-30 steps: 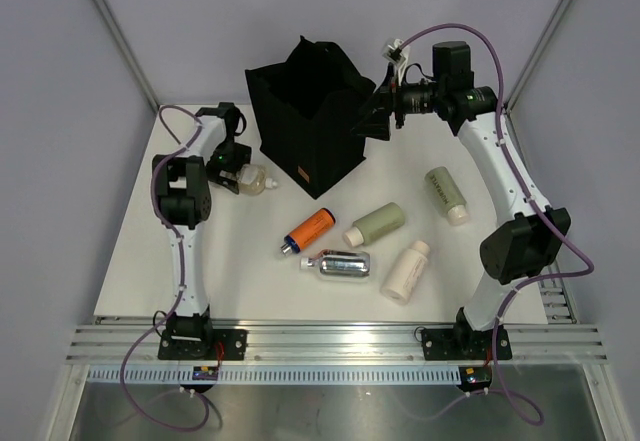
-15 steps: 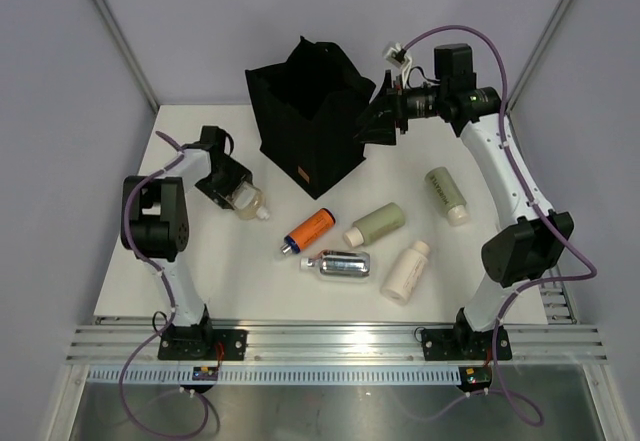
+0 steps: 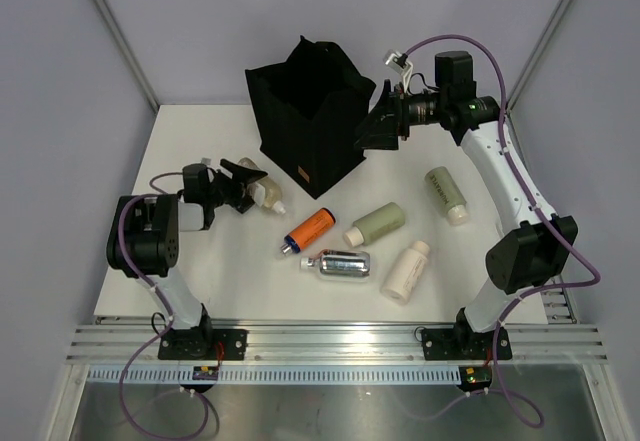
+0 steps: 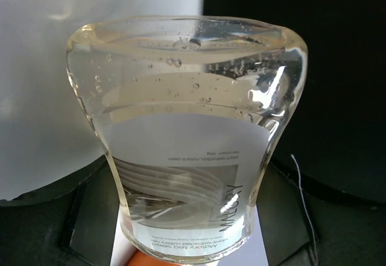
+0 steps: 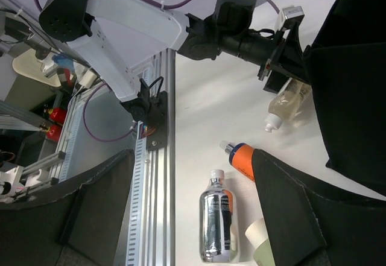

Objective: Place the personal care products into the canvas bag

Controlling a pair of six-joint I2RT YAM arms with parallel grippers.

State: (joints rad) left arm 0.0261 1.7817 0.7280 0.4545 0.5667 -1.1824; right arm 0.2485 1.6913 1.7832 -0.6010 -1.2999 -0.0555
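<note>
We see the left pincer [image 3: 238, 185] clamped on the clear amber bottle [image 3: 264, 192], gripping it by its base end. The bottle is tipped on its side, its white cap towards the middle of the desk [image 3: 200, 281]. From the left wrist the bottle [image 4: 187, 139] fills the frame, its pale label facing us. It sits just beside the front-left wall of the canvas bag [image 3: 310, 111], outside it. We cannot tell whether it touches the desk.

The bag stands upright and open at the far middle of the desk, a tan label [image 3: 302, 174] on its near corner. The right pincer [image 3: 372, 129] hangs at the bag's right upper edge. Its fingers [image 5: 96, 212] are spread wide with nothing held between them.

Five more products lie on the desk in front of the bag: an orange bottle [image 3: 308, 229], a silver bottle [image 3: 342, 264], a cream bottle [image 3: 406, 270], a sage-green bottle [image 3: 377, 224] and a second sage-green bottle [image 3: 445, 194] further right.
</note>
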